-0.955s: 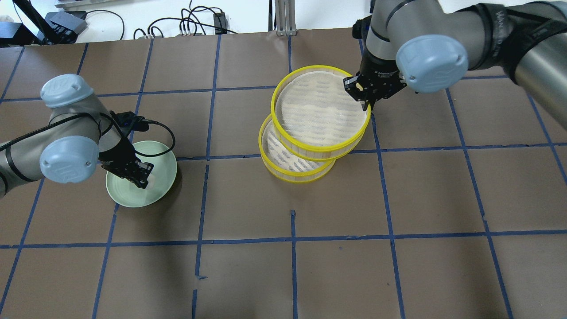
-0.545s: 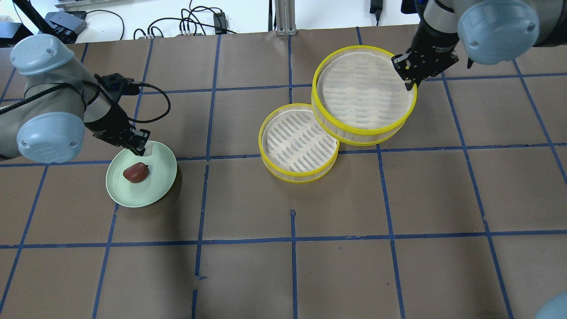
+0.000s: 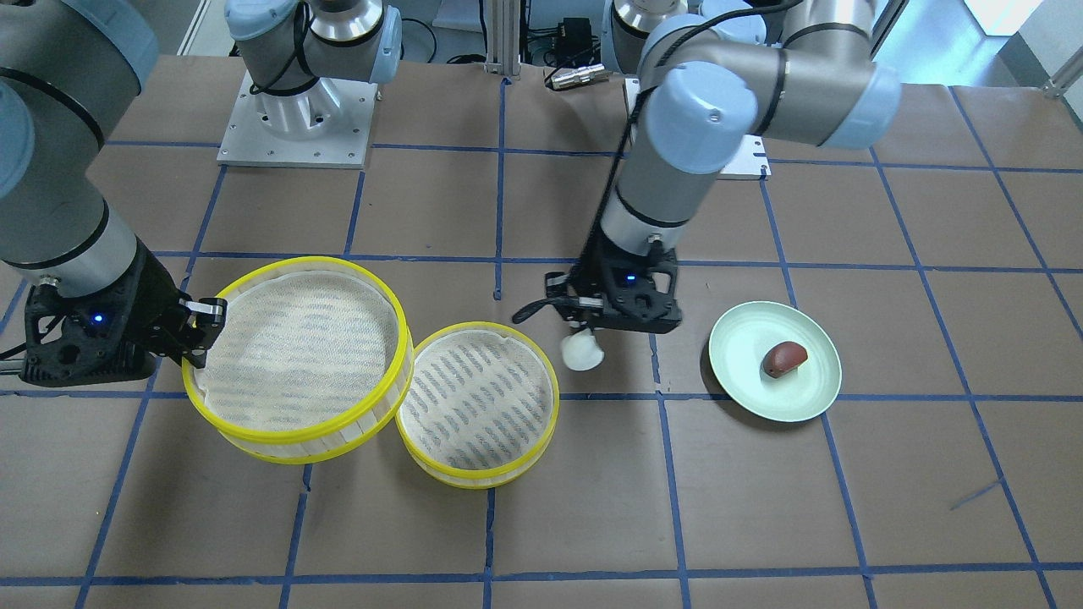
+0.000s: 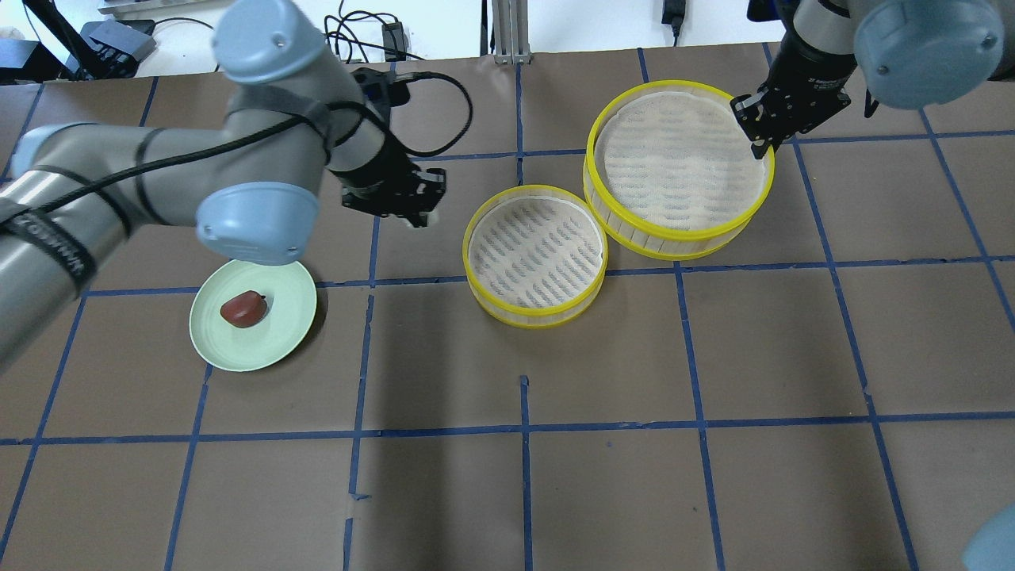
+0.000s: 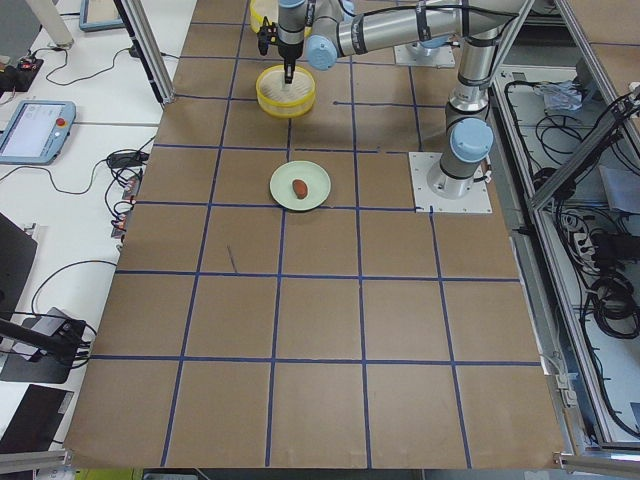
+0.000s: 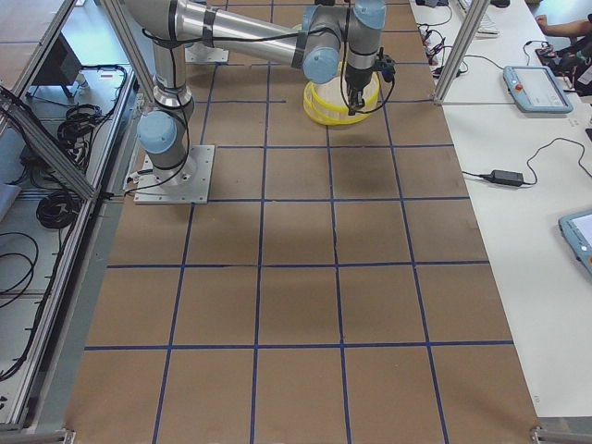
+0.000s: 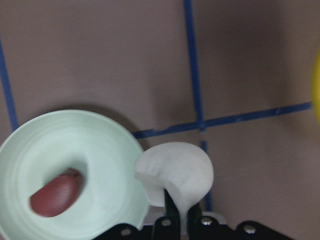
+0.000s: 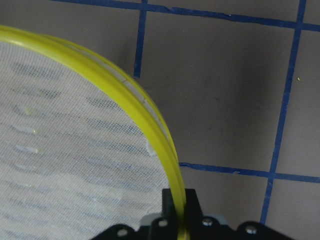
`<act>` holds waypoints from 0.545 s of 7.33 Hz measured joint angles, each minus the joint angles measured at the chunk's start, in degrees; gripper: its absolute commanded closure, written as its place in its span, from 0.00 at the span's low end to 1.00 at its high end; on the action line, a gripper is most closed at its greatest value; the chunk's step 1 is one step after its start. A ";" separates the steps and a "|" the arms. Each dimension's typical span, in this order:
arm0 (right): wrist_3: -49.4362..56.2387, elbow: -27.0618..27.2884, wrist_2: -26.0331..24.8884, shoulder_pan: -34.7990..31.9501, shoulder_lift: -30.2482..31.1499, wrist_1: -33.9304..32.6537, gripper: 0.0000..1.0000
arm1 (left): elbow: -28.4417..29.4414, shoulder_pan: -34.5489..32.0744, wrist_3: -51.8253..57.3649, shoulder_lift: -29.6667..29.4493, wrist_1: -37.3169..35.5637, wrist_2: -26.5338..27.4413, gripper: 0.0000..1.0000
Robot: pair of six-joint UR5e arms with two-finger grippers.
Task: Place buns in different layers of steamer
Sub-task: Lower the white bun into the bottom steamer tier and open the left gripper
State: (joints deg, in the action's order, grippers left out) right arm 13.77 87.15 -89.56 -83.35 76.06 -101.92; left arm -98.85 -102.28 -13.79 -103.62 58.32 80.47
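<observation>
My left gripper (image 3: 584,337) is shut on the white bun (image 3: 584,352) and holds it above the table between the pale green plate (image 3: 761,391) and the near steamer tray (image 3: 478,406). The bun is at the bottom centre of the left wrist view (image 7: 175,172). The reddish-brown bun (image 4: 243,308) lies on the plate (image 4: 277,337). My right gripper (image 4: 763,147) is shut on the yellow rim of the second steamer tray (image 4: 678,159), beside the first tray (image 4: 535,254) and overlapping its edge. Both mesh floors are bare.
The table is brown paper with a blue tape grid. Cables and boxes lie beyond the far edge (image 4: 357,40). The arm bases stand on plates at the robot's side (image 3: 296,118).
My left gripper has lifted the white bun off the plate and carried it right, towards the trays. My right gripper has moved the upper tray off the lower one, to the far right.
</observation>
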 measured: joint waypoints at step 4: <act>-0.42 0.70 -0.06 0.03 0.18 0.25 0.90 | 0.46 -5.95 -5.07 -7.85 -11.19 1.73 0.00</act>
State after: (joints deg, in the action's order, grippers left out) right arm 13.34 87.85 -89.62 -83.32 76.24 -101.67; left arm -98.38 -108.24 -18.86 -111.48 47.13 82.20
